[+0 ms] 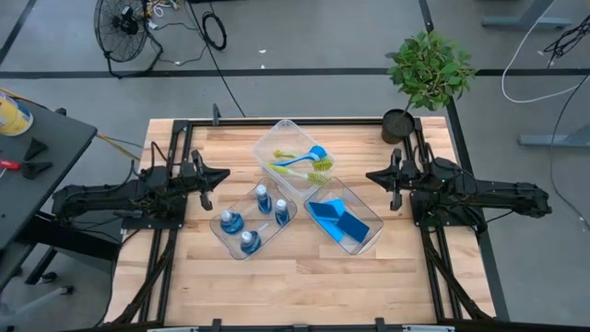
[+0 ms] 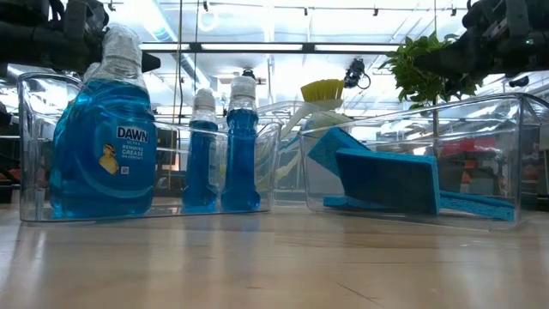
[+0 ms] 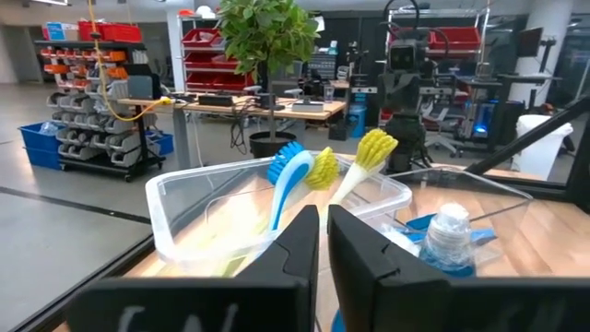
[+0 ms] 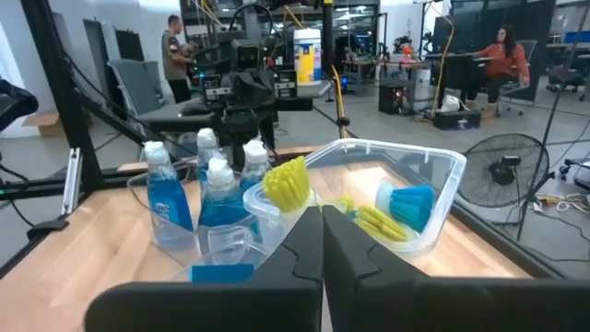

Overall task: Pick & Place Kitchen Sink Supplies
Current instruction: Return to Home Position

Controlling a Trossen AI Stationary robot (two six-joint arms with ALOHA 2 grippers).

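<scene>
Left gripper (image 1: 225, 174) closed to a thin slit, holding nothing, parked by the left side of the table. Right gripper (image 1: 369, 175) closed tight, empty too, parked by the right side. Bottles (image 1: 230, 221) standing in the near left bin (image 1: 215, 232), sponges (image 1: 336, 219) in the near right bin (image 1: 373, 221), brushes (image 1: 304, 164) in the far bin (image 1: 263, 143) between both arms. Looks all put away. One worry: brush heads poking above the rim, so a low swing might knock them out or push a bin.

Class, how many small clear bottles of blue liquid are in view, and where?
4 bottles, all in the left clear plastic bin: two at its far end, two at its near end. None looks hidden.
</scene>
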